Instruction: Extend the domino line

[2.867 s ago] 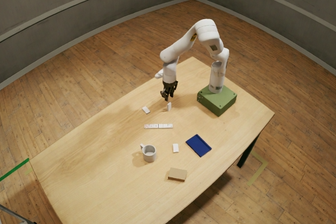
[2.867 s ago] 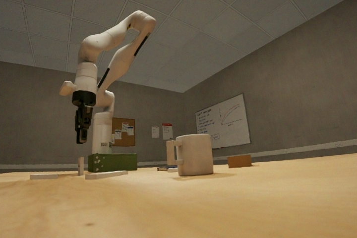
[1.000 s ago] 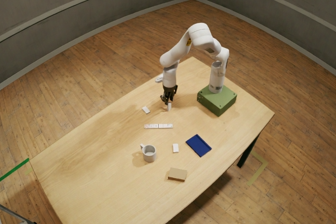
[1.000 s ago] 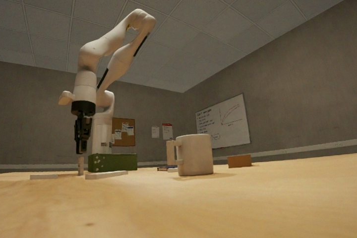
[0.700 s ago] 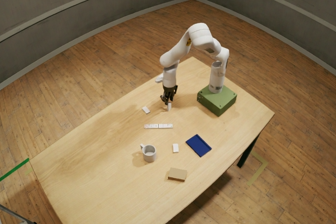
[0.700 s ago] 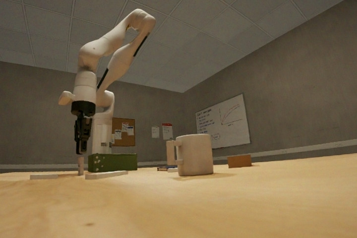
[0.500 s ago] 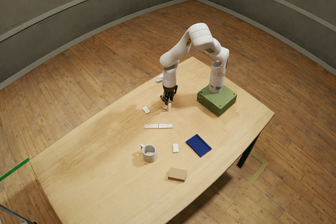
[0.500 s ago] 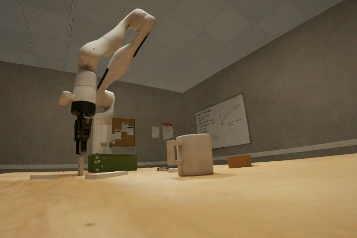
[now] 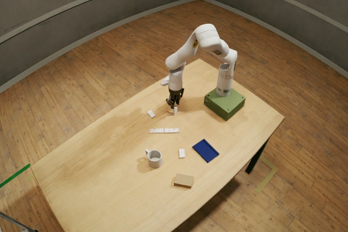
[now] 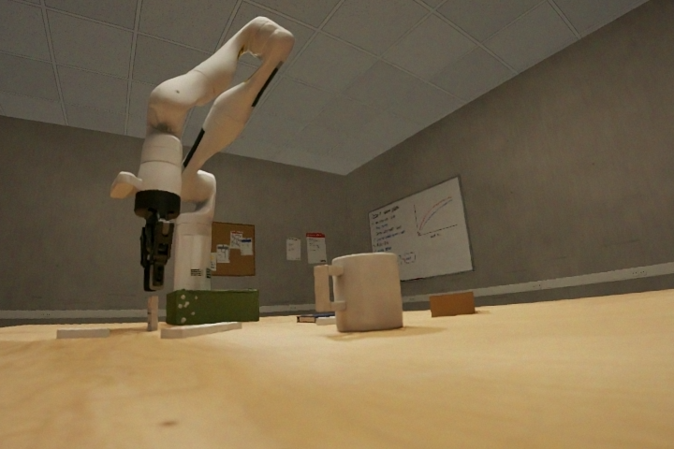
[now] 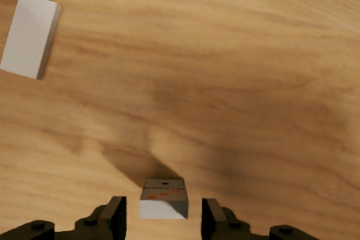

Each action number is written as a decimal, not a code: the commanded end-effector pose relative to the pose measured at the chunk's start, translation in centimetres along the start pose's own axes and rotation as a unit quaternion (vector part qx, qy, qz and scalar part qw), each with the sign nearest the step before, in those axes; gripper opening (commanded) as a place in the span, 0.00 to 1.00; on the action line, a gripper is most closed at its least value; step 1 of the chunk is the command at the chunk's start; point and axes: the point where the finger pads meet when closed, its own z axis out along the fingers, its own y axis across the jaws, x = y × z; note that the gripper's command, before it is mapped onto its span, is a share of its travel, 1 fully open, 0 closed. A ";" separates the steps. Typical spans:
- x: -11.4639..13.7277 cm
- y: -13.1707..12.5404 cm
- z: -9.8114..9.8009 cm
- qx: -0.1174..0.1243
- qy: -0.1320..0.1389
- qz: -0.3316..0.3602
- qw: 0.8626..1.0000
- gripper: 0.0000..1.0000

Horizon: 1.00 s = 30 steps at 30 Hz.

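The whole play turned on one thing: the upright domino (image 9: 175,110) (image 10: 152,313) (image 11: 164,209) stood on end on the table (image 9: 119,169) (image 10: 348,381) (image 11: 268,125), directly below the gripper (image 9: 173,106) (image 10: 153,289) (image 11: 164,215), its long axis pointing up. And in the wrist view it sat between the two fingertips, a gap showing on either side! The gripper was partly open, part-way between wide and narrow, with nothing held.

The line (image 9: 164,130) (image 10: 199,330) lay flat, nearer the mug (image 9: 154,158) (image 10: 368,292); one white domino (image 9: 151,114) (image 10: 82,333) (image 11: 30,39) rested to the left in the top view, another (image 9: 181,153) (image 10: 326,321) beyond the line, by the blue tray (image 9: 205,150) (image 10: 314,317). Red pips showed on the standing one, too slanted for me to call a match.

With a single arm in play, the likely move was straight down around that top end, then a close. Any sideways drift could have knocked it over.
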 end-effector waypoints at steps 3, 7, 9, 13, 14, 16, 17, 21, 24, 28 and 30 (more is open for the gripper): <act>0.0 0.0 0.0 0.001 0.000 0.000 1.000 0.49; 0.0 0.0 0.0 0.001 0.000 0.000 1.000 0.49; 0.0 0.0 0.0 0.001 0.000 0.000 1.000 0.49; 0.0 0.0 0.0 0.001 0.000 0.000 1.000 0.49; 0.0 0.0 0.0 0.001 0.000 0.000 1.000 0.49; 0.0 0.0 0.0 0.001 0.000 0.000 1.000 0.49; 0.0 0.0 0.1 0.001 0.000 0.000 1.000 0.49; 0.0 0.0 0.2 0.001 0.000 0.000 1.000 0.49; 0.0 0.0 0.4 0.001 0.000 0.000 1.000 0.49; 0.0 0.0 0.8 0.001 0.000 0.000 1.000 0.49; 0.0 0.0 0.9 0.001 0.000 0.000 1.000 0.49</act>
